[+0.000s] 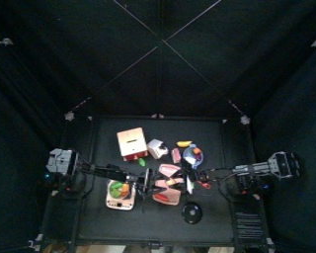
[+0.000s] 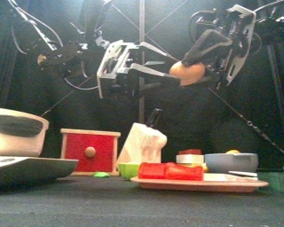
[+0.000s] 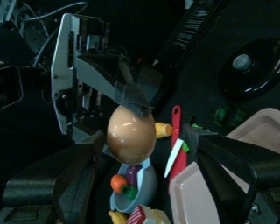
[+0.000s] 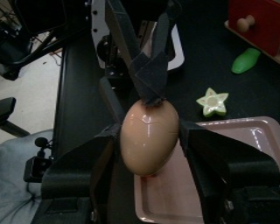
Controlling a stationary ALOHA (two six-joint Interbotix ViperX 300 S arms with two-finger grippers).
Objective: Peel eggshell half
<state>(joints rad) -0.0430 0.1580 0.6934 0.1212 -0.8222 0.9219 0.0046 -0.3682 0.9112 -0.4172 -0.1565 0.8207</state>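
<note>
Your right gripper (image 4: pixel 149 162) is clamped on the one egg (image 4: pixel 149 140), jaws pressing its sides, held high above the table w/ the pink tray under it. In the front view the egg (image 2: pixel 188 71) hangs in mid-air, upper right, the right gripper (image 2: pixel 201 64) around it.

Your left gripper (image 2: pixel 123 64) sits just beside it, jaws spread wide and holding nothing. From the left wrist view the egg (image 3: pixel 132 131) shows between them; can't tell if either jaw touches the shell.

Below, on the table (image 2: pixel 97 206): one pink tray (image 2: pixel 198 183) w/ two red blocks (image 2: pixel 169 170) on it; one red wooden box (image 2: pixel 90 151) w/ a round knob; one white knife block (image 2: pixel 141 144) just right of the box; one blue-grey bowl (image 2: pixel 230 162) at right; one white pot (image 2: pixel 17 133) at far left. Right wrist view adds one pale star (image 4: pixel 213 101) and one green piece (image 4: pixel 245 61), both off the tray.
</note>
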